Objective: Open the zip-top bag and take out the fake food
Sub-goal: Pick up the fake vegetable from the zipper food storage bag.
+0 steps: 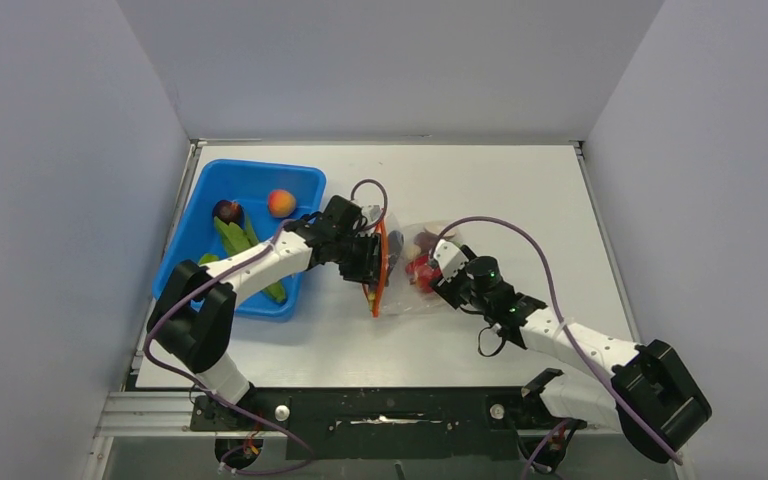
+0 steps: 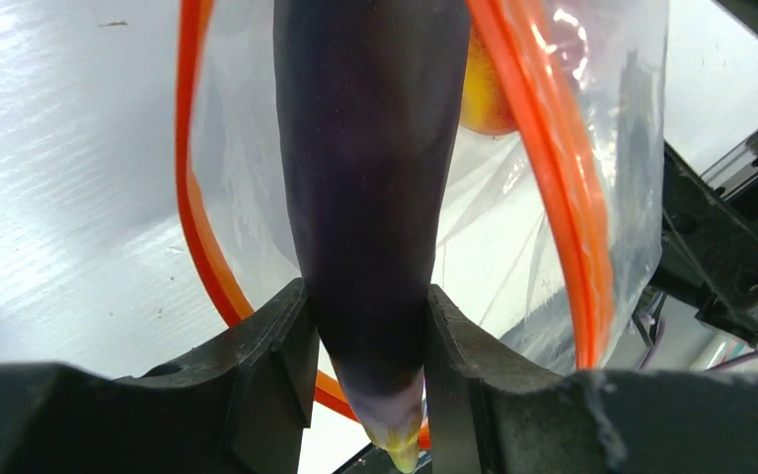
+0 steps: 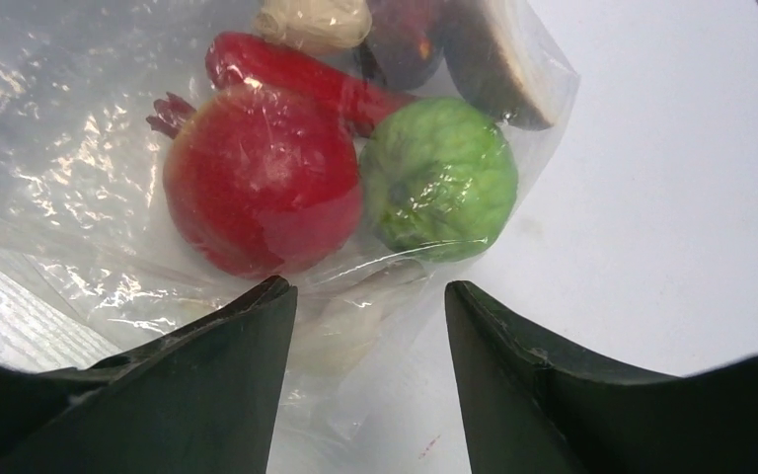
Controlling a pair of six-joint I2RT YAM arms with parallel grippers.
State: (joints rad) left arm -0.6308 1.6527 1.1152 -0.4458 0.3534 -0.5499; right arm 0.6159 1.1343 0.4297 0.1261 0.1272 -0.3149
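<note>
The zip-top bag (image 1: 410, 285) lies at mid-table, and its orange-red zipper strip (image 1: 380, 262) stands open as a loop (image 2: 556, 158). My left gripper (image 1: 368, 262) is at the mouth, shut (image 2: 367, 346) on a long dark purple eggplant-like piece (image 2: 365, 178) that passes through the loop. My right gripper (image 1: 432, 272) is open (image 3: 368, 306) over the bag's closed end, with loose plastic between its fingers. Inside the bag lie a red round fruit (image 3: 262, 188), a green bumpy ball (image 3: 441, 178), a red chili (image 3: 296, 74), a white mushroom (image 3: 316, 20) and a brownish slice (image 3: 498, 64).
A blue bin (image 1: 300, 180) stands at the left and holds an orange-pink peach (image 1: 281, 203), long green pods (image 1: 235, 236) and a dark purple piece (image 1: 226, 211). White walls enclose the table on three sides.
</note>
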